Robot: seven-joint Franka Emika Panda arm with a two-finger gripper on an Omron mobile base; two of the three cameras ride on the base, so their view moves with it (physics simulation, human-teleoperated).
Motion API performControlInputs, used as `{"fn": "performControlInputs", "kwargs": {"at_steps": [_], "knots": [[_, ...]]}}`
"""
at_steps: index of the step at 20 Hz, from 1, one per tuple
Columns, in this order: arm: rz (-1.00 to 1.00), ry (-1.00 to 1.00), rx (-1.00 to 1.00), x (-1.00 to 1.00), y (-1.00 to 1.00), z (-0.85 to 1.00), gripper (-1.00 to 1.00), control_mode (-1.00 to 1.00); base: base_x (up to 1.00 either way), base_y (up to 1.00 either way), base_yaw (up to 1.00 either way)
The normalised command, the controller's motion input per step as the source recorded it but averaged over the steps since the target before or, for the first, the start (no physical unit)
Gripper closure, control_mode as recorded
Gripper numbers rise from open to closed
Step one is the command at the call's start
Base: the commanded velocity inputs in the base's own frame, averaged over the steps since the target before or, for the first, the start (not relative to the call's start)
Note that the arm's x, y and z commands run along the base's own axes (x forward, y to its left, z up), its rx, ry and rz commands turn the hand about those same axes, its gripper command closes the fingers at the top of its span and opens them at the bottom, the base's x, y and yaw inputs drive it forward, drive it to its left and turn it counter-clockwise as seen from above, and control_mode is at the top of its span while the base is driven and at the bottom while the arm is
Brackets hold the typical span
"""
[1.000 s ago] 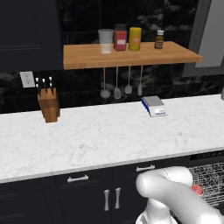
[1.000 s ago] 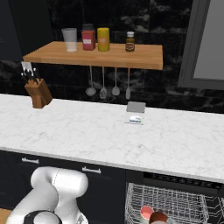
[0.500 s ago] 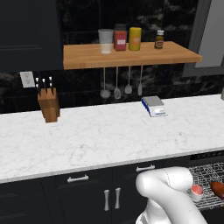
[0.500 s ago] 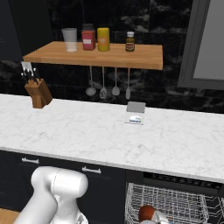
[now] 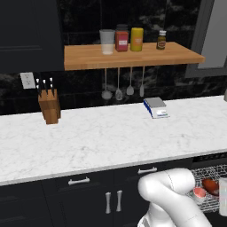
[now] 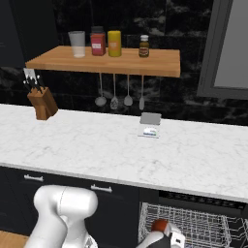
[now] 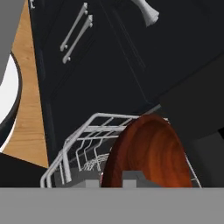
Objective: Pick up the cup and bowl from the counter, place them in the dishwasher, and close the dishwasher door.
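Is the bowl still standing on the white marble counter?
No, the bowl is down over the wire rack of the dishwasher, and the counter carries just a knife block and a small scale.

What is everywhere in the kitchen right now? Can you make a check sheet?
Surface: white marble counter, no dishes on it.
Job's things: bowl in the gripper over the dishwasher rack; cup in the rack.
Clutter: knife block, scale.
Gripper: shut on the bowl's rim, fingertips.
Cables: nothing seen.
Surroundings: wooden shelf with jars, hanging utensils, black cabinets.
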Motion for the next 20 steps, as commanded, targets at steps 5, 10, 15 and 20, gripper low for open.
{"fn": "performControlInputs", "kwargs": {"at_steps": [5, 10, 15, 20], "knots": [[0.00, 0.00, 0.00, 0.22, -0.13, -0.22, 1.00, -1.00, 0.00, 0.00, 0.00], [0.00, 0.00, 0.00, 0.08, -0.25, -0.26, 1.00, -1.00, 0.00, 0.00, 0.00], [0.01, 0.00, 0.00, 0.03, -0.15, -0.35, 1.00, -1.00, 0.00, 0.00, 0.00], [0.03, 0.01, 0.00, 0.04, -0.03, -0.41, 1.00, -1.00, 0.00, 0.00, 0.00]]}}
